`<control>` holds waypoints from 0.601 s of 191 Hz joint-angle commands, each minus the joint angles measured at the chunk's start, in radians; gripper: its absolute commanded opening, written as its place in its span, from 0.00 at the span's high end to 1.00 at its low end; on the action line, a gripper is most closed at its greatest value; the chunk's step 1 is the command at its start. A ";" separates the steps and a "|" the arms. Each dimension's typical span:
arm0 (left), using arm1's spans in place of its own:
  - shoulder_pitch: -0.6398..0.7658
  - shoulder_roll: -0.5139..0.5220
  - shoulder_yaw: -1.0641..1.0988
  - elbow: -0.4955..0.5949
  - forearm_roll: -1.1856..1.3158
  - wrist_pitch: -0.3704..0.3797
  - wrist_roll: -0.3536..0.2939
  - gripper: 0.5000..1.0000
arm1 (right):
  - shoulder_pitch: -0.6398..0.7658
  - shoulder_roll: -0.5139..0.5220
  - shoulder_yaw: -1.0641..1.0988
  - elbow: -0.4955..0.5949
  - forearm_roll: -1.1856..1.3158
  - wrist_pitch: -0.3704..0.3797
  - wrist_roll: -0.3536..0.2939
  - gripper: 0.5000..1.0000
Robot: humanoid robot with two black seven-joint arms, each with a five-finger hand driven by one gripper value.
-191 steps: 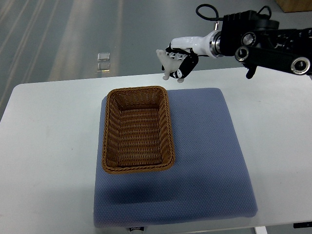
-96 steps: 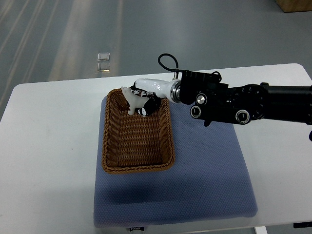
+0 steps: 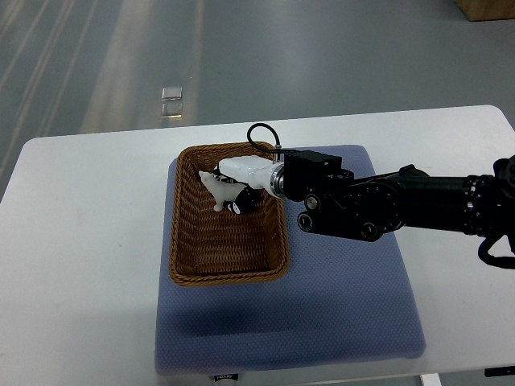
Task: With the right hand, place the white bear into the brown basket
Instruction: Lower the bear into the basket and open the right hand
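We've dropped lower than a moment ago, our right hand (image 3: 238, 190) now inside the brown basket (image 3: 228, 272) on the table (image 3: 80, 241), fingers still grasping the white bear (image 3: 216, 186) near its far end.

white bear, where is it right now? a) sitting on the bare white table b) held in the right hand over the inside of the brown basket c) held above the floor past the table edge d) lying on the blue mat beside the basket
b: the white bear is gripped by the right hand, inside the rim of the brown basket.
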 commanded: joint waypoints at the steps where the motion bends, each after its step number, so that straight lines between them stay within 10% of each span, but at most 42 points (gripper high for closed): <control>1: 0.000 0.000 0.000 0.000 0.000 0.000 0.000 0.00 | -0.002 0.001 -0.007 -0.014 -0.005 0.005 -0.003 0.97; 35: 0.000 0.000 0.000 0.000 0.000 0.000 0.000 0.00 | -0.002 0.001 -0.030 -0.028 -0.005 0.012 -0.004 0.92; 115: 0.000 0.000 -0.001 0.000 0.000 0.000 0.000 0.00 | -0.006 0.001 -0.030 -0.028 0.001 0.012 -0.004 0.35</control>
